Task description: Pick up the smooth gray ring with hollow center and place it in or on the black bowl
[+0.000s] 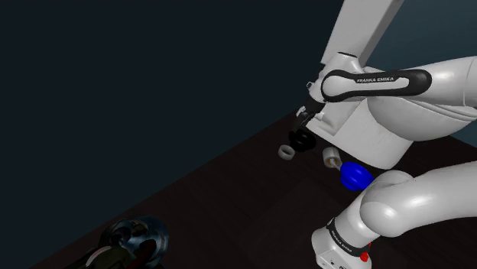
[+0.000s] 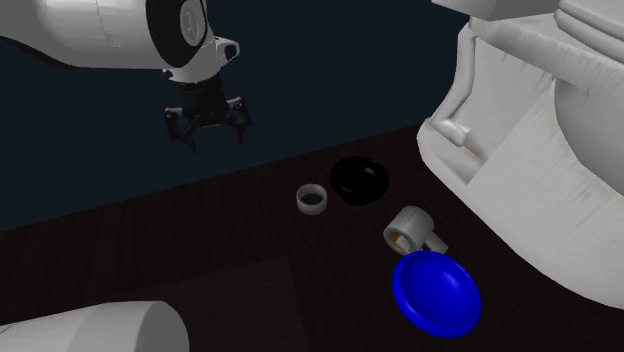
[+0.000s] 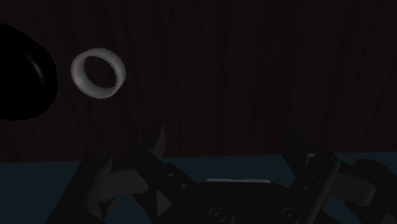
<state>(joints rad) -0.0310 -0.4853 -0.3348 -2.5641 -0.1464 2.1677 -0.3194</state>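
Seen in the second exterior view: grey ring just left of black bowl; small grey mug, blue plate nearer, right. Hovering above-left, gripper spread wide, empty.

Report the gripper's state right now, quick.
Gripper: open, holding nothing; the gray ring lies well clear of it.

The shoulder view looks down from high beside the arm, at frame right, over the dark bench. The second exterior view sits closer and lower over that bench. The wrist view looks down along the end effector. All three share the gray ring and black bowl.
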